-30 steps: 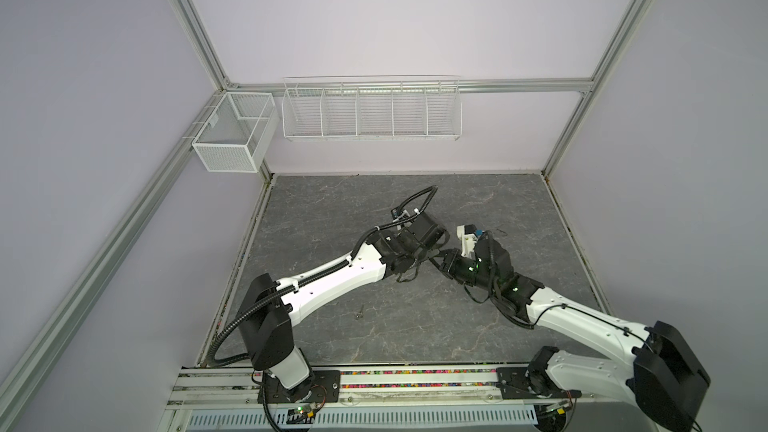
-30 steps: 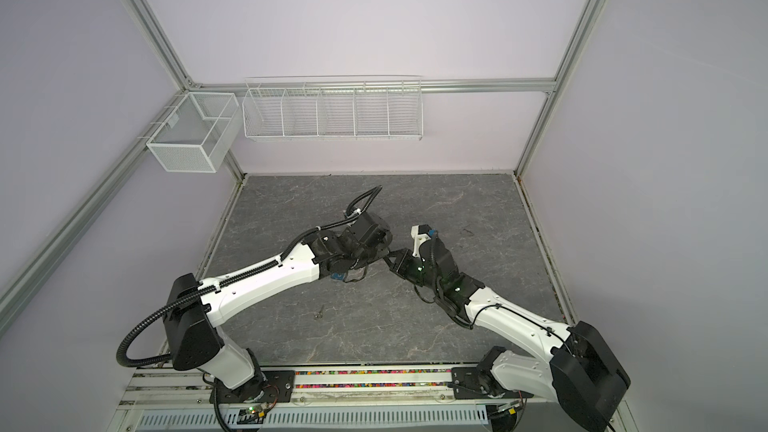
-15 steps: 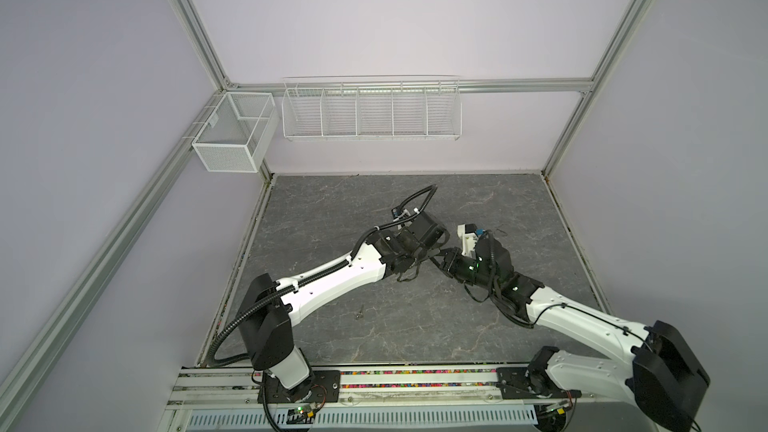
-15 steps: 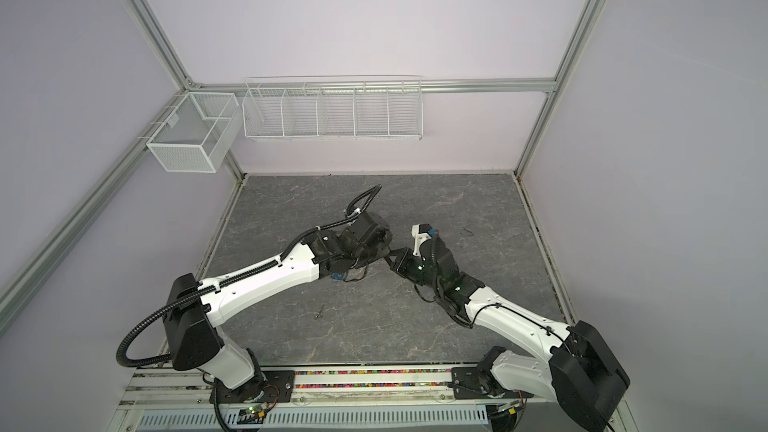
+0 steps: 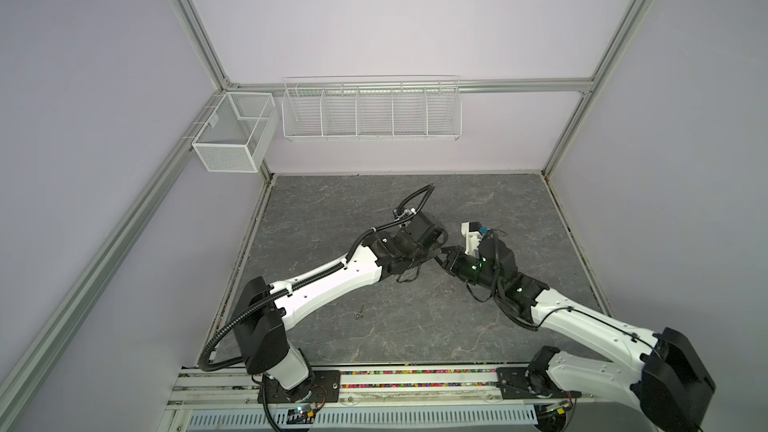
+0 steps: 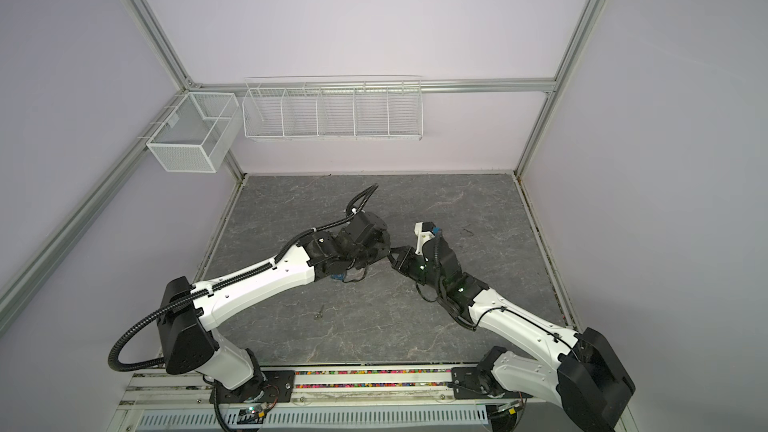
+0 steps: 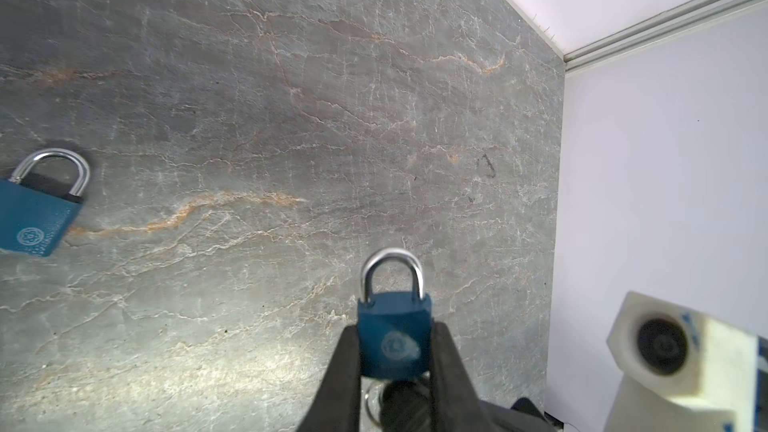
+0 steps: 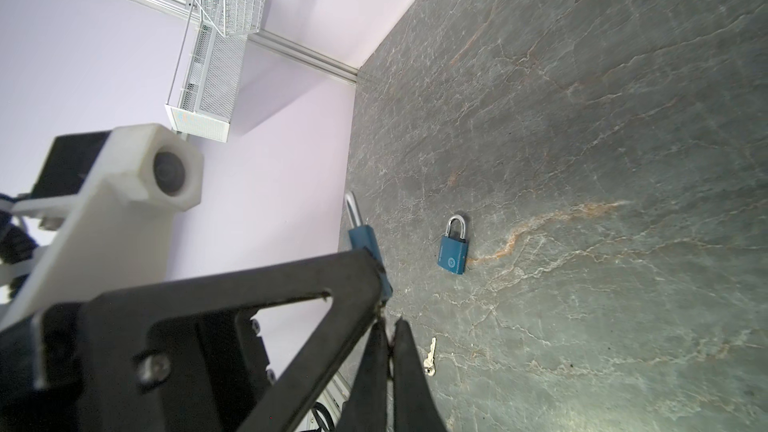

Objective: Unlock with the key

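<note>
Left wrist view: your left gripper (image 7: 395,351) is clamped on the narrow side edges of a blue padlock (image 7: 392,326), apparently raised off the grey table (image 7: 291,118). Its shackle (image 7: 392,268) is closed and points away from the wrist. The lock's long axis runs straight out along the fingers, so its keyway end faces back between them. There a dark shape and a metal ring (image 7: 368,403) crowd in, too blurred to name.

In the right wrist view, your right gripper (image 8: 390,322) shows its jaws pressed together just short of that same lock, seen edge-on. Whether they pinch a key cannot be told. In both top views the two grippers meet tip to tip over mid-table. A second padlock (image 8: 454,249) lies flat on the table, and a loose key (image 8: 430,357) rests well apart from both grippers. Your right arm is nearer the keyway. Judged from here, the coming move is a push or turn along the lock's axis.
</note>
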`<state>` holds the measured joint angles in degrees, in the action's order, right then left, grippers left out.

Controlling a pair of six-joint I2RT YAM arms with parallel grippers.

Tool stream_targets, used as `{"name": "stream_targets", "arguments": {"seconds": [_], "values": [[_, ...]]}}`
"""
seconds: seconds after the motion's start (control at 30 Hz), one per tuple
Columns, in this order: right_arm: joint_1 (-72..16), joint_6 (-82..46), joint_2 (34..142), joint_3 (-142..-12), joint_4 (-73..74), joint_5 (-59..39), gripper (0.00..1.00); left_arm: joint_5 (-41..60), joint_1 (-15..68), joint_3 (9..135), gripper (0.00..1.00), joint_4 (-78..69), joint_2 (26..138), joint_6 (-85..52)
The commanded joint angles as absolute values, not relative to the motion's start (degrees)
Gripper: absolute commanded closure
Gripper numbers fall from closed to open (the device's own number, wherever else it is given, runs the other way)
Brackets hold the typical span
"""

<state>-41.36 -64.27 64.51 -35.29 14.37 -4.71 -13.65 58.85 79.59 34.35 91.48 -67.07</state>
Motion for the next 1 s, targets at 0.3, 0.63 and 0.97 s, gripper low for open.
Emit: {"name": "stream_targets", "arguments": {"seconds": [0.3, 0.63, 0.97], "values": [[-42.4, -60.0, 63.9, -37.2, 16.5, -0.1, 0.93, -14.5, 60.0, 81.7, 1.00, 36.9, 89.7, -65.9], [-40.9, -58.6, 60.5, -33.4, 20.0, -6.8, 0.78, -19.0, 58.2, 81.6, 1.00, 35.9, 88.0, -65.8], [-39.7, -60.7, 63.8, -32.9, 27.4, -11.1, 0.86, -18.3, 58.2, 81.3, 1.00, 35.4, 88.1, -66.1]]}}
